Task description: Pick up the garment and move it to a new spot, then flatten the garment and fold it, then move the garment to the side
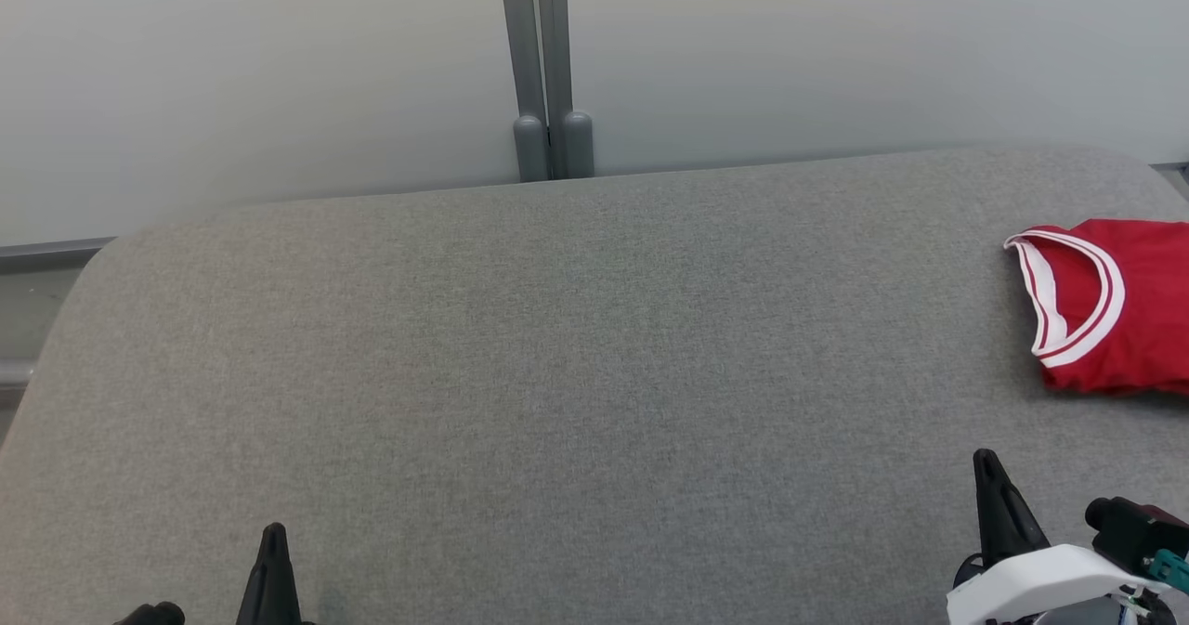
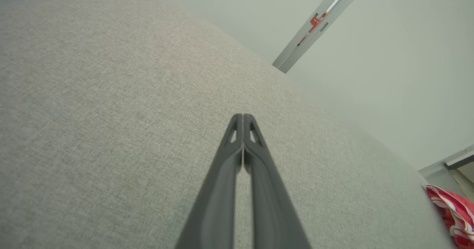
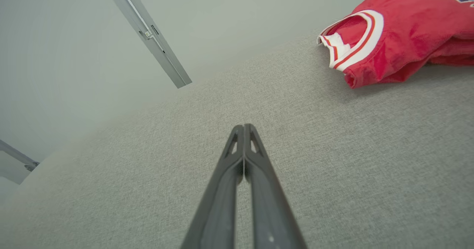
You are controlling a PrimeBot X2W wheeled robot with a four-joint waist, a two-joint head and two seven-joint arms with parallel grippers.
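In your head view, the red jersey [image 1: 1119, 314] lay crumpled at the right side of the grey fabric worktop [image 1: 557, 374], its white-and-red striped collar turned to the left and its body cut off by the right edge of the picture. Your left gripper [image 1: 273, 534] sat at the near left and your right gripper [image 1: 987, 462] at the near right. Each showed as a single dark point over bare fabric, and the right one was nearer the jersey but well apart from it. A grey post [image 1: 546, 68] stood against the pale wall [image 1: 232, 77] beyond the far edge.

In your left wrist view, the left gripper [image 2: 243, 116] had its two long fingers pressed together at the tips with nothing between them, above bare worktop. A sliver of the red jersey [image 2: 453, 214] showed at the far right.

In your right wrist view, the right gripper [image 3: 244, 127] was likewise fully closed and held nothing. The red jersey [image 3: 403, 41] lay ahead of it and to the right, collar opening facing the gripper, with blue and white lettering on the cloth at the upper edge. A stretch of bare worktop separated the fingertips from the nearest fold.
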